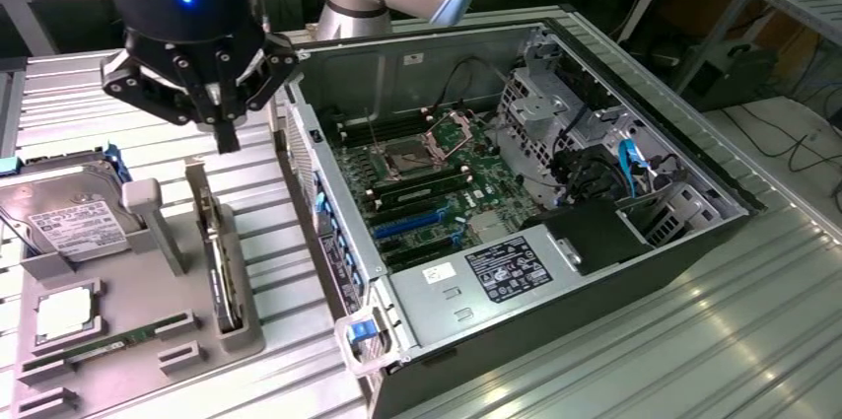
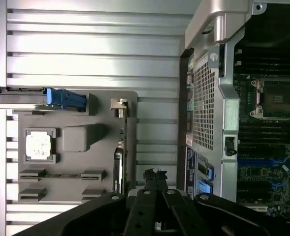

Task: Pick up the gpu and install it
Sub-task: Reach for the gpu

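The gpu [image 1: 215, 251] stands on edge in a slot of the grey holder [image 1: 165, 296], a thin dark card with a metal bracket at its far end. In the wrist view the gpu [image 2: 118, 164] appears as a narrow strip along the holder's [image 2: 80, 137] edge nearest the case. My gripper [image 1: 227, 138] hangs above the gpu's far end, apart from it, fingers shut together with nothing between them. In the wrist view the gripper [image 2: 154, 173] tips meet just beside the card. The open computer case [image 1: 435, 36] lies at the exterior view's right, its motherboard [image 1: 421, 182] and blue slots [image 1: 410, 227] exposed.
On the holder sit a silver hard drive [image 1: 66, 220] with a white label, a processor [image 1: 63, 313] and a thin green memory stick [image 1: 112, 345]. The case's side wall [image 2: 206, 98] rises close beside the holder. Ribbed metal table [image 1: 684, 340] surrounds everything.
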Controlling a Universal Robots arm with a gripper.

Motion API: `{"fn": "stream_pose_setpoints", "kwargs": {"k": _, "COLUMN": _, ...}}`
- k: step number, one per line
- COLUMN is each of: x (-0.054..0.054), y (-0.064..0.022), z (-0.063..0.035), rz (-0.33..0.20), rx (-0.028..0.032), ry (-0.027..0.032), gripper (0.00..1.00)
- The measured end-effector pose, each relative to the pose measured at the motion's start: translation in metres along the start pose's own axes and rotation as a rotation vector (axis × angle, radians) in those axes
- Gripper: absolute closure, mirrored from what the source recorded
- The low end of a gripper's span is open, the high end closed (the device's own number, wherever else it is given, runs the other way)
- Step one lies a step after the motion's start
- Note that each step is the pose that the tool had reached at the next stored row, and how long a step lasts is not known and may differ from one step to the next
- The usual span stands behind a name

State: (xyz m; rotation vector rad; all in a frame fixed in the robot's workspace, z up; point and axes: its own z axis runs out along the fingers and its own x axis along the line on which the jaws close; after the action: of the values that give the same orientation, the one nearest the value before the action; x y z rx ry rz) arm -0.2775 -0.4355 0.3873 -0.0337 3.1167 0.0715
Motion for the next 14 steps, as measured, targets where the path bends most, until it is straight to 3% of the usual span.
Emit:
{"fn": "stream_pose_setpoints", "kwargs": {"k": 9, "x": 0.024, "y": -0.0147, "z": -0.0012, "rz": 0.0, "rx": 0.0001, "ry": 0.0, "gripper": 0.89}}
{"fn": "stream_pose_setpoints", "kwargs": {"k": 14, "x": 0.037, "y": -0.0151, "z": -0.0014, "rz": 0.0, "rx": 0.0, "ry": 0.0, "gripper": 0.89}}
